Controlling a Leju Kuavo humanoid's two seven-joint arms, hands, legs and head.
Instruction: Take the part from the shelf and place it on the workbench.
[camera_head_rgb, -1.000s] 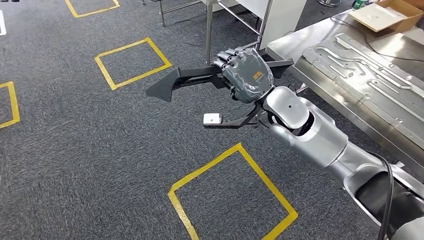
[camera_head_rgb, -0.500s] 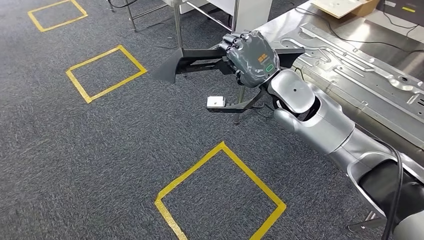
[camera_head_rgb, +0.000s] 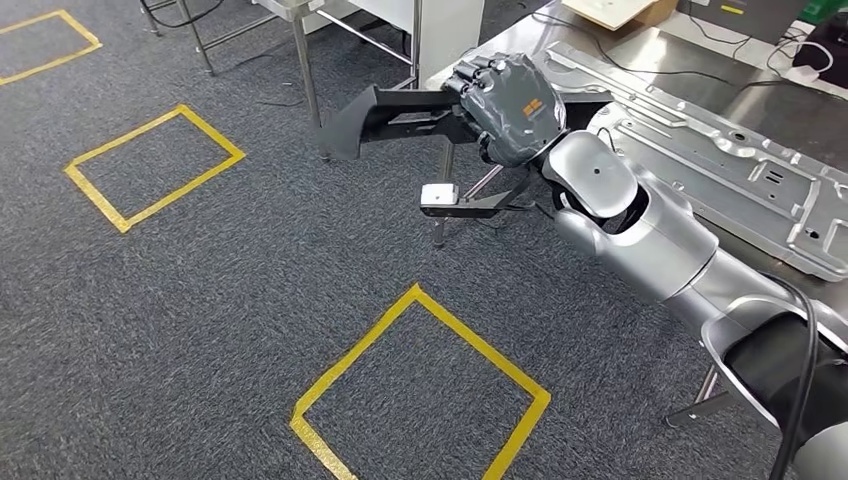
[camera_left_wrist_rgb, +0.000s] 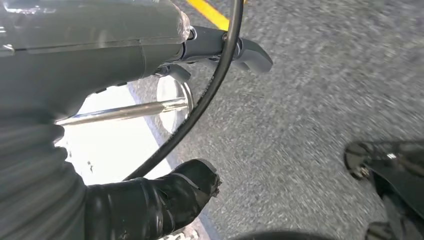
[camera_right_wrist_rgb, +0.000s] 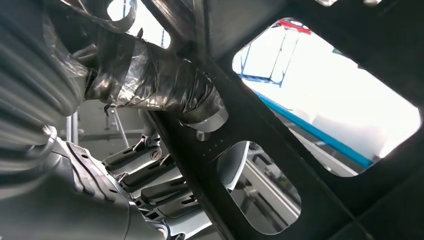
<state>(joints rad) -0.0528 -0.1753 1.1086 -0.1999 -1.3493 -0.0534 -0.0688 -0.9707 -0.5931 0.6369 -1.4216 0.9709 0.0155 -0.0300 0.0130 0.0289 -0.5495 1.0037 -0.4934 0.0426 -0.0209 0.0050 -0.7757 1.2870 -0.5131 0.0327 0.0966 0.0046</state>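
Observation:
The part (camera_head_rgb: 385, 110) is a long black metal bracket with a pointed end. My right hand (camera_head_rgb: 510, 105) grips it around its middle and holds it level above the carpet, beside the workbench's near corner. In the right wrist view the thumb (camera_right_wrist_rgb: 165, 92) wraps over a black bar of the part (camera_right_wrist_rgb: 260, 125), and the fingers (camera_right_wrist_rgb: 150, 185) curl beneath. The steel workbench (camera_head_rgb: 800, 120) lies to the right of the hand. My left hand (camera_left_wrist_rgb: 165, 125) hangs over the floor with thumb and fingers apart, holding nothing.
A large pressed metal panel (camera_head_rgb: 720, 150) lies on the workbench, with a cardboard box (camera_head_rgb: 615, 10) and cables behind it. A metal frame's legs (camera_head_rgb: 300, 60) stand beyond the part. Yellow tape squares (camera_head_rgb: 420, 380) (camera_head_rgb: 150, 165) mark the grey carpet.
The whole picture has shifted: the floor squares slid left and the workbench now shows nearer and fuller. My right hand keeps its grip on the part, which now reaches the bench's corner.

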